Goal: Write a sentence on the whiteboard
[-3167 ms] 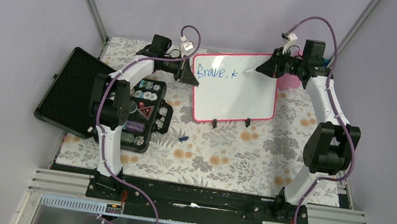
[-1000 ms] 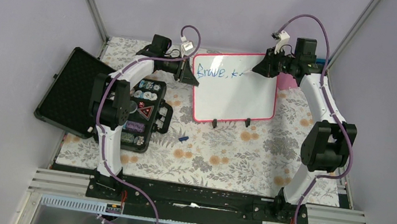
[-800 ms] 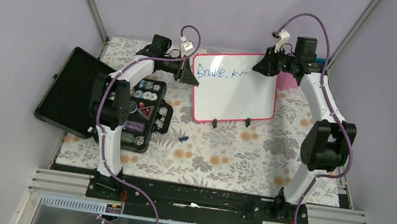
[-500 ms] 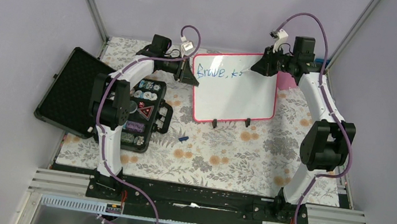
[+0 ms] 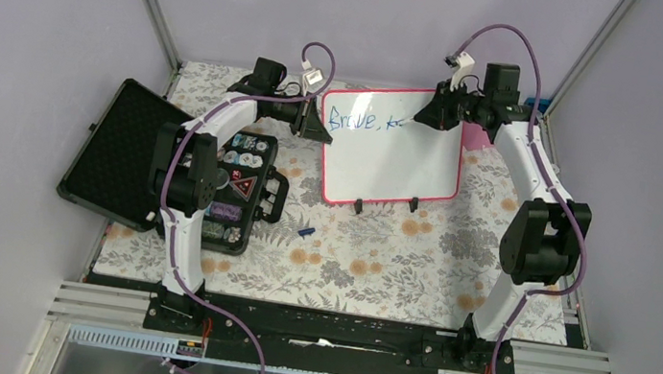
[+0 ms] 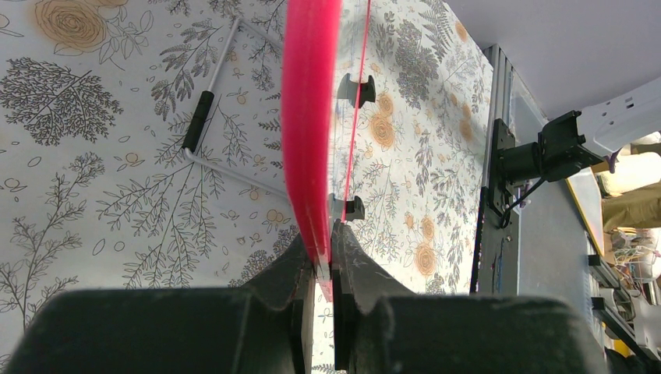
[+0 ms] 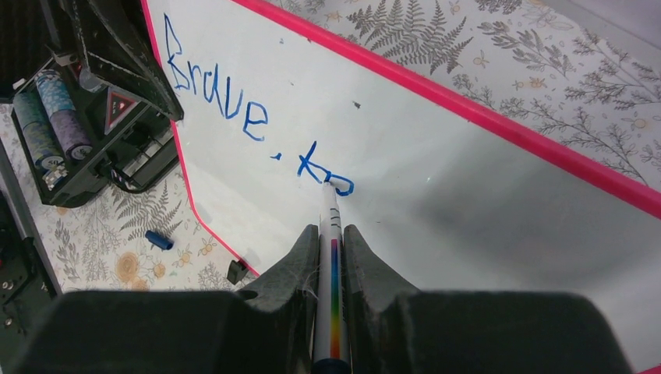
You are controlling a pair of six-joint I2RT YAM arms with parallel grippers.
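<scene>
**Marker tip pressed to the whiteboard, mid-word in blue**

The whiteboard (image 5: 388,170) is stood on the floral-covered desk (image 5: 375,270), resting on its two black stand feet (image 5: 357,206). The upper part of its left edge is gripped by the left pincer (image 6: 321,248), whose fingers are pressed together on the red-pink frame. The right pincer (image 7: 330,234) is clamped on a white marker (image 7: 330,265) with a rainbow stripe. The marker is held lengthwise between the fingers and points straight ahead of them. Just ahead of the right pincer, the marker's tip is touching the white surface at the end of the sentence (image 7: 234,109). The sentence is written in blue along the top of the board. "Brave," can be read, followed by a "k" and a part-formed letter under the tip. The lettering runs from the marker tip toward the left pincer. A blue cap (image 5: 306,231) is seen on the desk below the board's lower edge, well apart from both pincers. An open black case (image 5: 120,149) lies beside the left arm, on the side of the left pincer away from the board.
</scene>
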